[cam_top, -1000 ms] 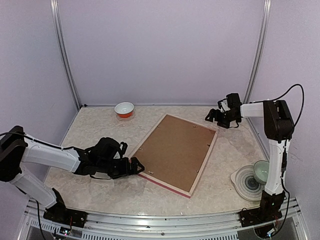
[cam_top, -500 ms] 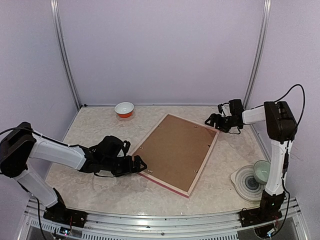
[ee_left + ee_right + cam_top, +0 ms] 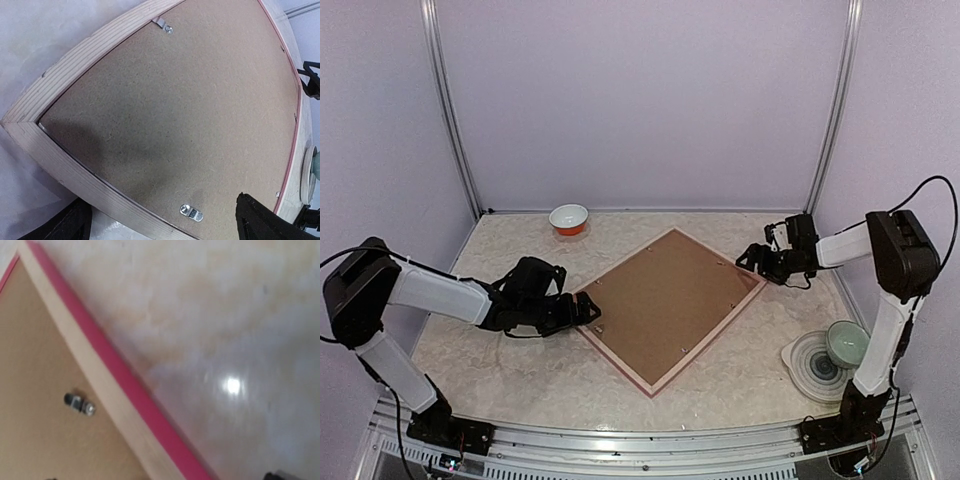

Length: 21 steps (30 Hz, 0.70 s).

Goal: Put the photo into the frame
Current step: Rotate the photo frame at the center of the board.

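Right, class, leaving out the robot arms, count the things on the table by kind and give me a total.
Picture frames: 1, the frame, lying back side up.
Bowls: 2, the orange bowl at the back and the green bowl at the front right.
Plates: 1, the plate under the green bowl.
Total: 4

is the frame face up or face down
Face down: the frame shows its pale back, brown backing board and metal clips upward.
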Available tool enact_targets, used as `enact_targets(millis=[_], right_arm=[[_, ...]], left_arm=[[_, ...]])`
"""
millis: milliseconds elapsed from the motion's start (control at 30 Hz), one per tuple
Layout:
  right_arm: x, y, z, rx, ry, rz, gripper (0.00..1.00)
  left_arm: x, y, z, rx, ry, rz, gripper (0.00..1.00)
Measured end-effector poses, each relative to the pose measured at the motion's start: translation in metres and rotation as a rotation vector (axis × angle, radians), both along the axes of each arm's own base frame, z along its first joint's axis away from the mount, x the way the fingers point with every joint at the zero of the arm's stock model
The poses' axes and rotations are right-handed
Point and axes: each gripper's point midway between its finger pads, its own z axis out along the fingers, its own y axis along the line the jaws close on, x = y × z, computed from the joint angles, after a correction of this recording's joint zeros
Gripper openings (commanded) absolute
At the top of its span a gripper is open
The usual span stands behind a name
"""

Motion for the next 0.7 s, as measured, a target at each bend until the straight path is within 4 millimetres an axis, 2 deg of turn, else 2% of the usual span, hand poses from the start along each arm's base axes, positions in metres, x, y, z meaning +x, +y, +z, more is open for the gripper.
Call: enact_targets(millis=[367, 700], right_arm=[[-0.046, 0.017, -0.002, -0.001, 0.023, 0.02, 0.88], [-0.075, 0.026, -0.002, 0.006, 0.039, 0.048, 0.88]], left_arm=[[0.042, 0.01, 0.0, 0.026, -0.045, 0.041, 0.99], [0.076, 0.02, 0.0, 0.037, -0.074, 0.073, 0.99]])
